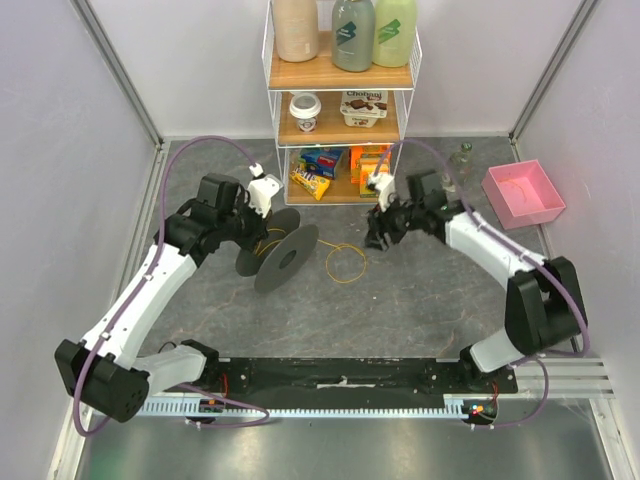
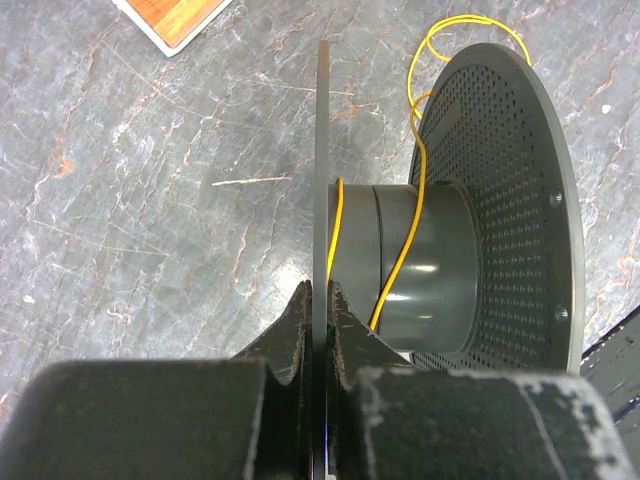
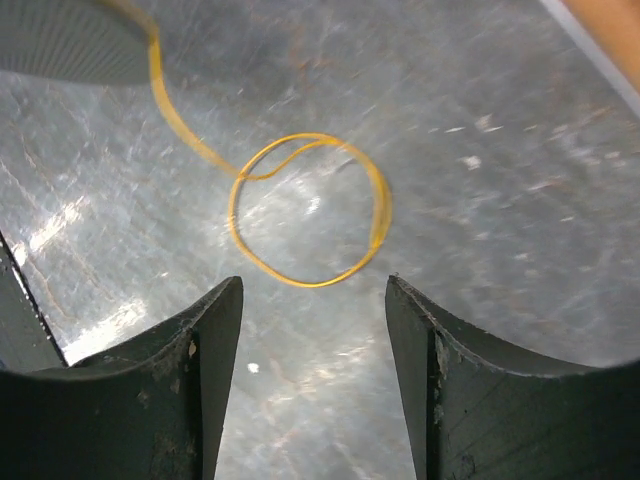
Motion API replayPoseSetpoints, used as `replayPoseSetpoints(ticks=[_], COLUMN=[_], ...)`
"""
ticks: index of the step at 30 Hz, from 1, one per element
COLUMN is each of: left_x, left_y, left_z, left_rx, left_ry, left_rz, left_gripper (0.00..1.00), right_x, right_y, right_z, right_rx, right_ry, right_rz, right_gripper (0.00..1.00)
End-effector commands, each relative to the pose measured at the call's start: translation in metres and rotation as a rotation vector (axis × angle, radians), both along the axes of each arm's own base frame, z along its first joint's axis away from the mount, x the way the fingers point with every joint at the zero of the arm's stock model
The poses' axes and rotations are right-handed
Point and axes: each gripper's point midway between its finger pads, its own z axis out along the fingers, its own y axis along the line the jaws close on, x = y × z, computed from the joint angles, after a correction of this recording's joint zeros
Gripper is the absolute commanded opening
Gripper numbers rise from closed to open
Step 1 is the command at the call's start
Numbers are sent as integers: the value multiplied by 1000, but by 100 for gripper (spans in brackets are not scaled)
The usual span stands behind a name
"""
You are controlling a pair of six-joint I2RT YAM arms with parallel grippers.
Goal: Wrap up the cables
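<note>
Left wrist: left hand (image 2: 320,295) tight on spool (image 2: 445,275) flange, cable (image 2: 408,250) around its core (right hand (image 3: 312,283) agape, empty).

One yellow cable (image 3: 383,205), one grey spool (image 1: 302,243), one pink bin (image 1: 523,193), four bottles (image 1: 353,35), two tubs (image 1: 363,110), one shelf rack (image 1: 340,76).

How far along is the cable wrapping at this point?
Early. Done: barely a turn of yellow wire crosses the spool hub. In hand: left gripper clamps the spool's flange; right gripper, open, hovers over a loose loop. Left: that loop and the slack by the spool need winding on.
</note>
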Motion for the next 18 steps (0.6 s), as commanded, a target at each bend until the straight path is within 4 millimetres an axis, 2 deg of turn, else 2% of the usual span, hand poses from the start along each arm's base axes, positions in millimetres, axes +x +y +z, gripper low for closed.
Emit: replayPoseSetpoints(ticks=[1, 4, 8, 13, 18], left_x=[17, 20, 23, 25, 28], left_y=[-4, 1, 7, 9, 11], left_z=[29, 23, 18, 15, 15], left_rx=[-94, -76, -61, -48, -48], left_ry=[-43, -32, -35, -42, -47], left_rz=[107, 148, 189, 200, 209], left_gripper=[2, 2, 2, 2, 2], right_x=[-24, -36, -45, -52, -56], right_y=[14, 33, 61, 88, 103], right_z=[-10, -13, -21, -50, -66], right_rx=[-101, -117, -185, -277, -315], right_ry=[-55, -104, -200, -199, -218], right_rz=[-115, -186, -185, -152, -160], right_gripper=[66, 60, 61, 62, 61])
